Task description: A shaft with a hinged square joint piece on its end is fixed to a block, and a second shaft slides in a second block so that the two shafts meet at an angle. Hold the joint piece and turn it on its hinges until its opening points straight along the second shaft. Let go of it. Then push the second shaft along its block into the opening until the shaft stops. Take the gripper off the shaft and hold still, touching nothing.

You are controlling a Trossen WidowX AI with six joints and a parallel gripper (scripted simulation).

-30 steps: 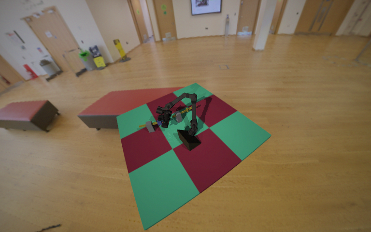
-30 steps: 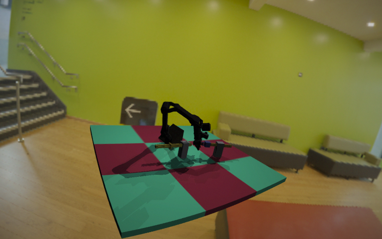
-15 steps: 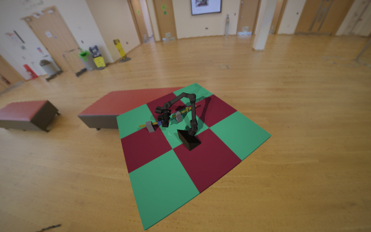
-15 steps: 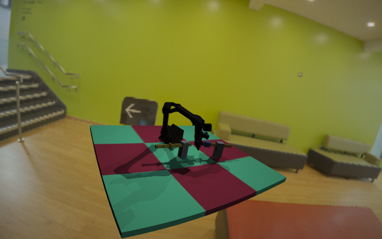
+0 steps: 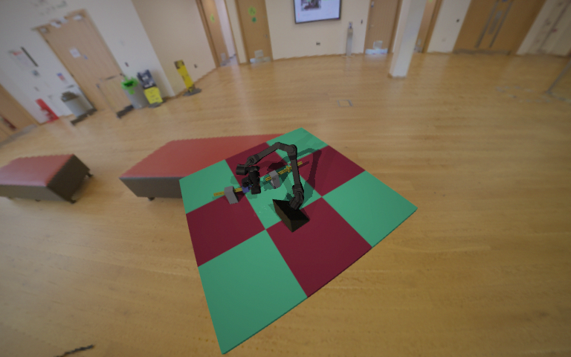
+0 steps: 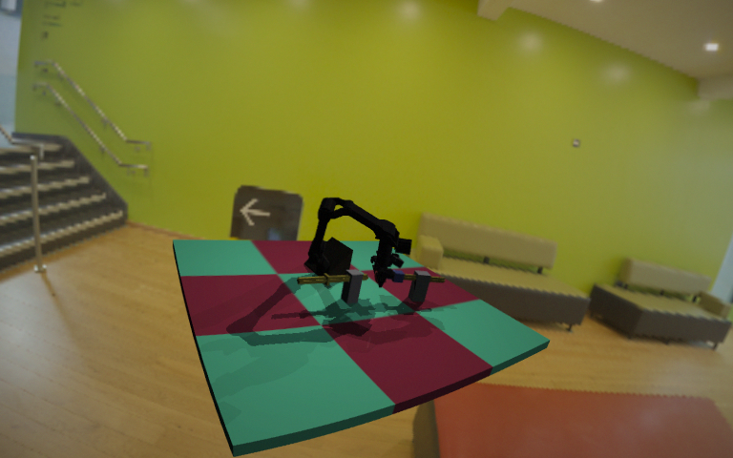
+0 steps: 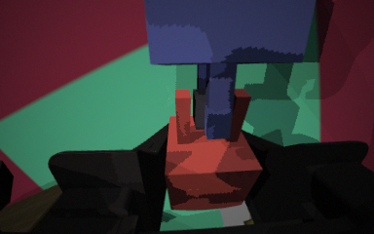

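Note:
My gripper is shut on the red joint piece, one dark finger on each side. Its prongs sit around the arm of the blue part on the fixed shaft. That shaft is carried by a grey block. The second shaft, yellow with a collar, runs through the other grey block; its near end is apart from the joint piece. The joint's opening is hidden in the wrist view.
The arm's dark base stands on the green and dark red checkered table top. The arm arches over the second shaft's side. A corner of grey block and yellow shaft shows at the bottom of the wrist view.

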